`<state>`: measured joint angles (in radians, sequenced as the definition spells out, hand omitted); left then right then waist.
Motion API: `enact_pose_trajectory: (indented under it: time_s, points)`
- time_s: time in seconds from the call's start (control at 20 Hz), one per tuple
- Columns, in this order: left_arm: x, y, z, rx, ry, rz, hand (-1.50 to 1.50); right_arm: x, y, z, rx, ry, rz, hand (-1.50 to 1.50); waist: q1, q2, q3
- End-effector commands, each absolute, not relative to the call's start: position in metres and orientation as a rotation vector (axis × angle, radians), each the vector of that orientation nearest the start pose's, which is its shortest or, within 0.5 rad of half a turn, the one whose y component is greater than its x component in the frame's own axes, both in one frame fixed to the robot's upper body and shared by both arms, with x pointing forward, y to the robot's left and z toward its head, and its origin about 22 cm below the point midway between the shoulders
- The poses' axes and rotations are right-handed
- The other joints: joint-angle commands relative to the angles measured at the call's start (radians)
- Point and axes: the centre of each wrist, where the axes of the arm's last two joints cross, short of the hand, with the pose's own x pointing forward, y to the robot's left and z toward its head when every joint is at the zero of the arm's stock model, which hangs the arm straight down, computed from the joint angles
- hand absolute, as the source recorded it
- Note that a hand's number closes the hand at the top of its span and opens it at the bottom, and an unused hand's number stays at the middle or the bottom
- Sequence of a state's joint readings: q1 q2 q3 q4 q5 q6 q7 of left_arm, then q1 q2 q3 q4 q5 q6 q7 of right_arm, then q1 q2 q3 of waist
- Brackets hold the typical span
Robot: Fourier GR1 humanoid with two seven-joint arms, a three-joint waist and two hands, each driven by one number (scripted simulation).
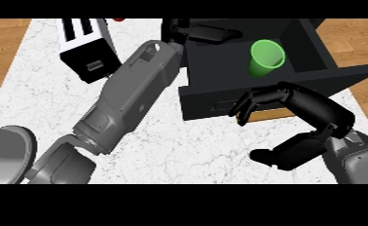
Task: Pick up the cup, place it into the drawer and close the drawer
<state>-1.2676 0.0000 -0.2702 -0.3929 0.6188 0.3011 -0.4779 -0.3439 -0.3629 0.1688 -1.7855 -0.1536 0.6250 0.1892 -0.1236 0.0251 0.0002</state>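
The green cup stands upright inside the open black drawer, toward its right side, with no hand touching it. My right hand comes in from the lower right. Its bent fingers lie against the drawer's front panel, the thumb is spread well apart below, and it holds nothing. My left forearm crosses the counter diagonally. The left hand rests at the drawer's back left corner with a finger stretched along the rim, partly hidden by the wrist.
A black and white toaster stands at the back left beside my left forearm. A rounded grey object shows at the lower left edge. A small red thing peeks in at the top. The white marble counter lies in front of the drawer.
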Motion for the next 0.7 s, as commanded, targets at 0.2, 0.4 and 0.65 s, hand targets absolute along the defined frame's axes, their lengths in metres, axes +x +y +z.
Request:
enact_pose_trajectory:
  time_s: [0.2,0.4,0.65]
  points:
    - [0.435,0.046,0.113,-0.294,-1.913,0.033,-1.50,0.287,-0.214,0.107,0.004,-1.554,1.214,-1.50,0.098,-0.016,0.001]
    - [0.434,0.060,0.089,-0.304,-1.911,0.040,-1.50,0.294,-0.196,0.060,-0.063,-1.433,1.265,-1.50,0.123,-0.012,0.000]
    - [0.434,0.080,0.087,-0.333,-1.931,0.086,-1.50,0.321,-0.209,0.008,-0.090,-1.322,1.343,-1.50,0.170,-0.012,0.001]
